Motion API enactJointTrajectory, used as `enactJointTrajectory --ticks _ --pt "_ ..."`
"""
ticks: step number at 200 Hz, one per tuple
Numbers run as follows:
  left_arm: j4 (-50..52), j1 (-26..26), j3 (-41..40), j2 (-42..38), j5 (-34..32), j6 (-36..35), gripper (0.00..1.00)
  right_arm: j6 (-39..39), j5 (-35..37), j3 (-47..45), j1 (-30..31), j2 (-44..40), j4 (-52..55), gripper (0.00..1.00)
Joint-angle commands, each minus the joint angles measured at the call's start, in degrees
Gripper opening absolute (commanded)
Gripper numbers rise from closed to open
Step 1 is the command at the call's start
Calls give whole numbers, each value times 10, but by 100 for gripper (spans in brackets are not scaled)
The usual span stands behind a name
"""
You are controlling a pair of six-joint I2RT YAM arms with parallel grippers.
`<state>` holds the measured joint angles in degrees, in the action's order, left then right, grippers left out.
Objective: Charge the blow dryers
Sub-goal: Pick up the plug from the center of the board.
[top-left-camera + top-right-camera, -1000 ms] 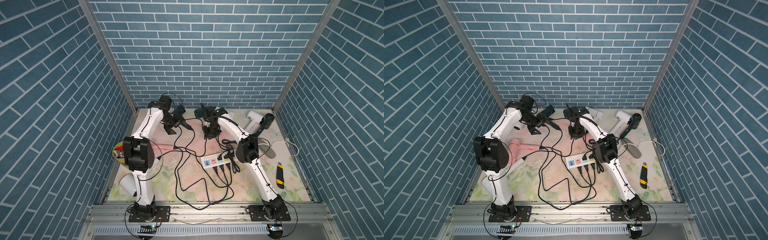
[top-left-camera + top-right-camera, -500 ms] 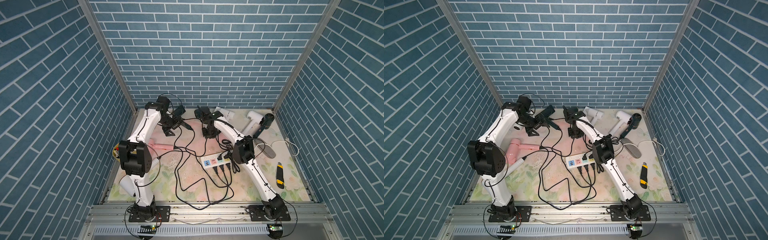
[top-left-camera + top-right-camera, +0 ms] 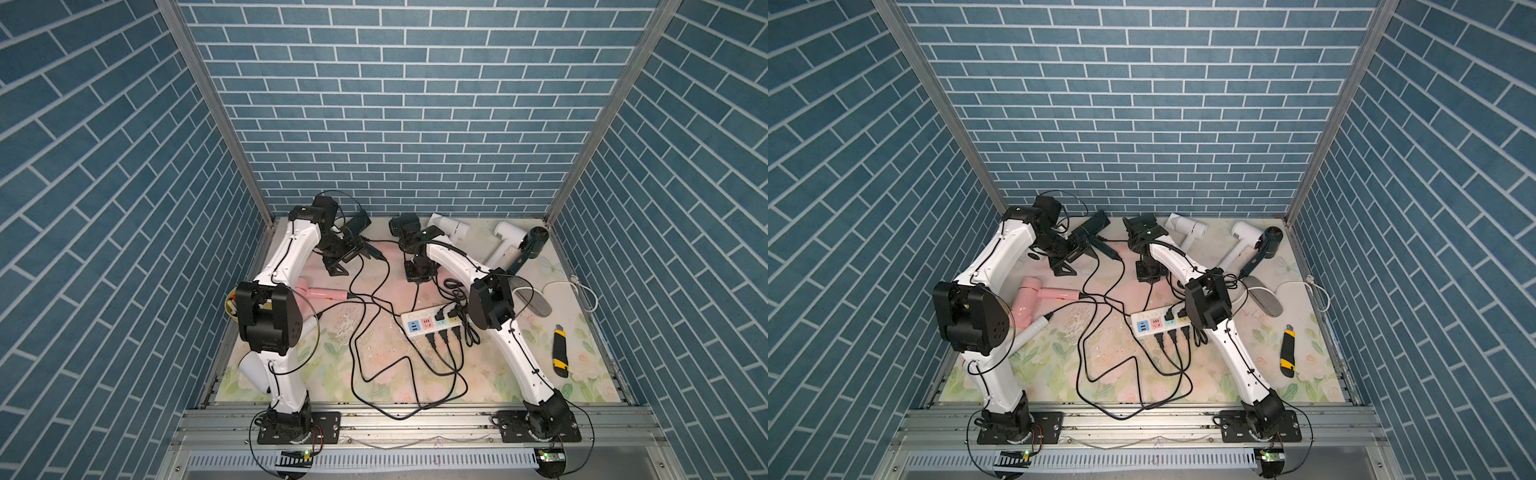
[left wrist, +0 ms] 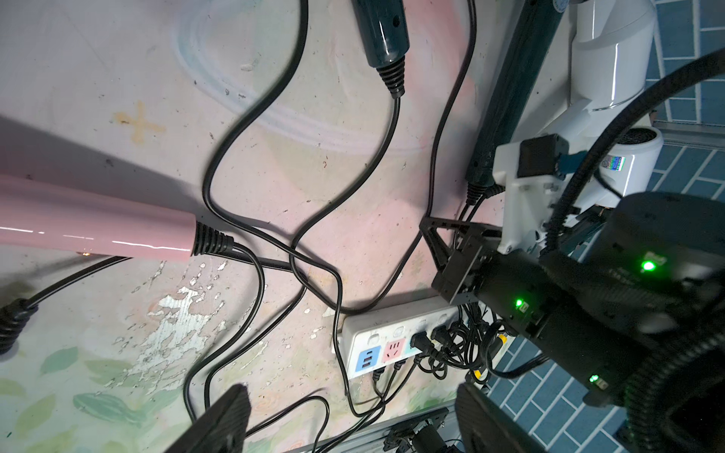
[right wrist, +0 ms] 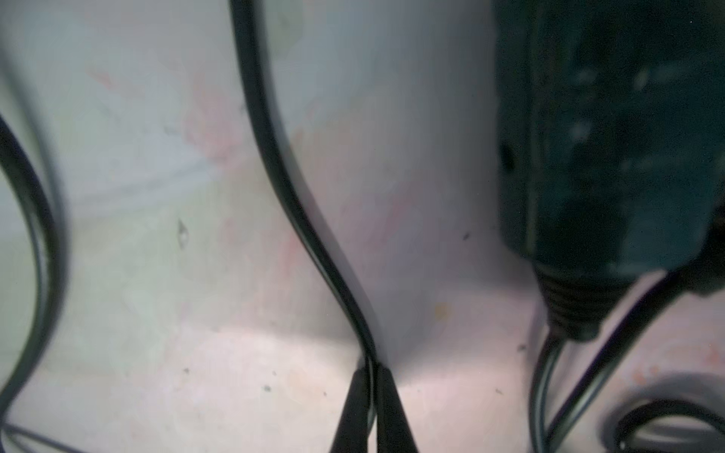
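Bowl [image 3: 228,307] behind L arm [image 3: 270,316]: contents unclear.

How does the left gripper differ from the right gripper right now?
The left gripper stands wide open and empty; the right gripper is pinched shut on a black cord. The left gripper hangs well above the table; the right gripper is down close to it. Both are black and reach toward the back wall.
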<state>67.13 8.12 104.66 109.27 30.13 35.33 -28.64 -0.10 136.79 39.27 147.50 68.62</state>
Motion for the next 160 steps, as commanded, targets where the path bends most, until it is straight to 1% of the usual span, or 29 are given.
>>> enactJointTrajectory --ticks 1,25,39,46,55,63,69,84,102,108,124,138,160 --pt "5 -3 -10 -22 2 -4 87 -7 -38 -115 20 -71 16 0" --pt "3 -3 -13 -25 0 -4 87 -6 -46 -233 23 -184 -58 0" --pt "2 -3 -16 -24 1 -4 87 -4 -46 -247 21 -209 -70 0" --pt "1 -3 -15 -24 1 -4 87 3 -46 -233 19 -205 -66 0" --pt "0 -3 -16 -23 2 -3 87 8 -45 -200 16 -185 -55 15" --pt "0 -3 -16 -23 3 -3 87 13 -46 -167 11 -161 -44 24" --pt "0 -3 -16 -24 3 -3 87 15 -46 -138 9 -142 -35 27" --pt "3 -3 -13 -24 0 -4 87 17 -46 -58 2 -92 -17 31" --pt "9 -3 -10 -28 -3 -9 87 13 -46 40 -3 -28 10 38" --pt "10 -3 -9 -29 -5 -10 87 9 -66 66 -5 -8 17 39" --pt "15 -4 -7 -32 -8 -12 87 -3 -61 123 -9 36 36 40" --pt "18 -5 -4 -32 -10 -15 87 -20 -54 132 -16 52 39 41" --pt "21 -5 1 -32 -11 -17 87 -23 -46 107 -23 55 22 41"
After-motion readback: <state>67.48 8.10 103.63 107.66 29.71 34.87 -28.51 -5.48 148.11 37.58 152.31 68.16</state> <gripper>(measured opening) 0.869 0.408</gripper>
